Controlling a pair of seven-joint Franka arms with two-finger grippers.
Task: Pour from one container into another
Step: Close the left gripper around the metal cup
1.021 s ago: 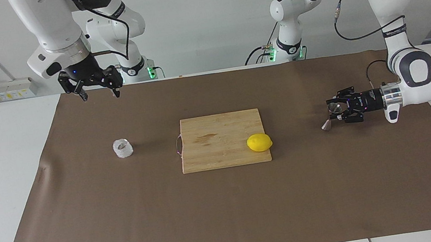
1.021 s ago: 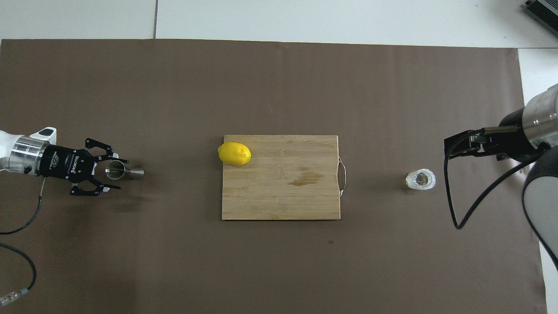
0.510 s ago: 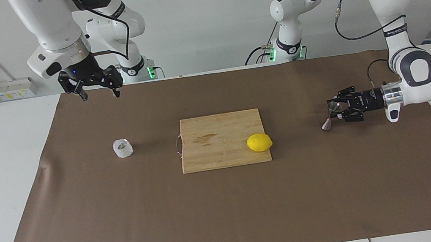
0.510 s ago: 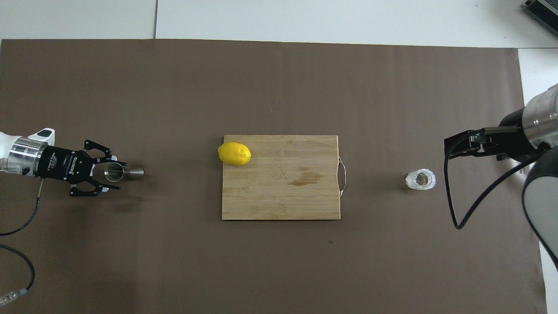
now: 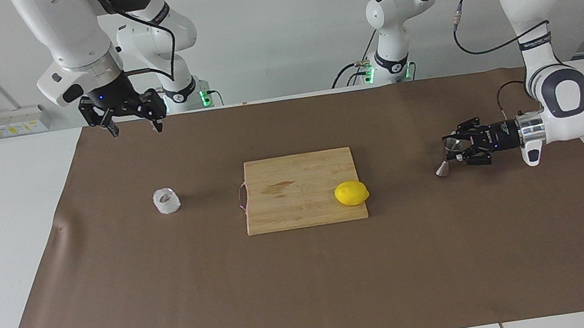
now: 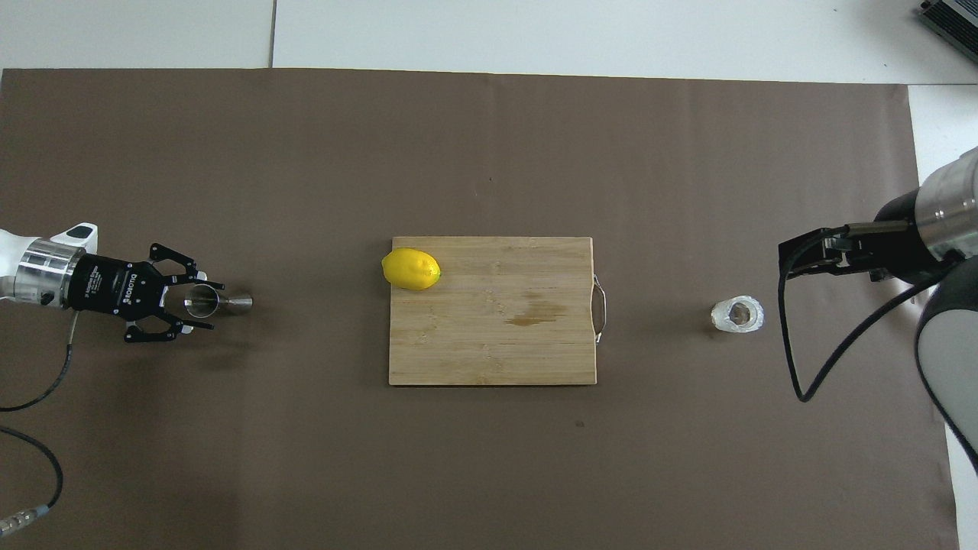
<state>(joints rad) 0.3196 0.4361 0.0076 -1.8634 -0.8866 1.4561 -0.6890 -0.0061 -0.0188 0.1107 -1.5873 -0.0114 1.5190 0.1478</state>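
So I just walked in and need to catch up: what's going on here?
The left gripper is low at its own end of the table, fingers around the steel jigger, which stands on the brown mat. The right gripper waits raised and open, over its own end of the mat. The whitish cup stands untouched.

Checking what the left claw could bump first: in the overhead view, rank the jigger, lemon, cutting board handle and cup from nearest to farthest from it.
From the left claw:
1. Jigger, between its fingers.
2. Lemon, on the board's corner.
3. Board handle, facing the cup.
4. Cup, toward the right arm's end.
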